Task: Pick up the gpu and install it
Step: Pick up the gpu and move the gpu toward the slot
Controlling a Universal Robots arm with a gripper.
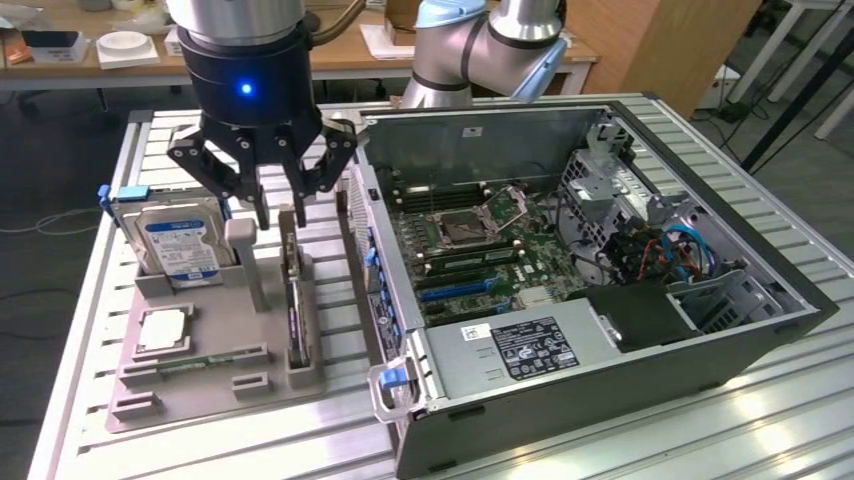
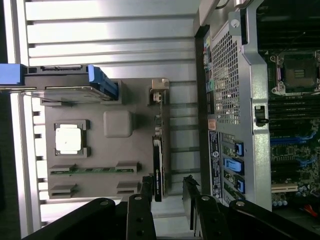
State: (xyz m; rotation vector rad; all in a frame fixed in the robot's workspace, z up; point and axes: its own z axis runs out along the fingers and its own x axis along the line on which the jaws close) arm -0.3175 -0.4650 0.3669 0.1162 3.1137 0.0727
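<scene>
The gpu (image 1: 296, 318) is a thin dark card standing on edge in a slot of the grey holder tray (image 1: 214, 395), just beside the computer case. My gripper (image 1: 278, 205) hangs open above the card's nearer part, with nothing between its fingers. In the wrist view the gpu (image 2: 158, 155) runs as a narrow dark strip. Its near end lies close to one finger of the gripper (image 2: 167, 192), slightly off the middle of the gap. The open computer case (image 1: 587, 290) lies on its side with the motherboard (image 1: 467, 240) and its blue slots (image 1: 461, 292) exposed.
On the same tray stand a silver hard drive with a blue-white label (image 1: 180, 245), a square processor (image 1: 160, 330) and a narrow green memory stick (image 1: 207, 362). The case wall (image 2: 227, 95) rises close beside the gpu. A second robot arm (image 1: 474, 50) stands behind the case.
</scene>
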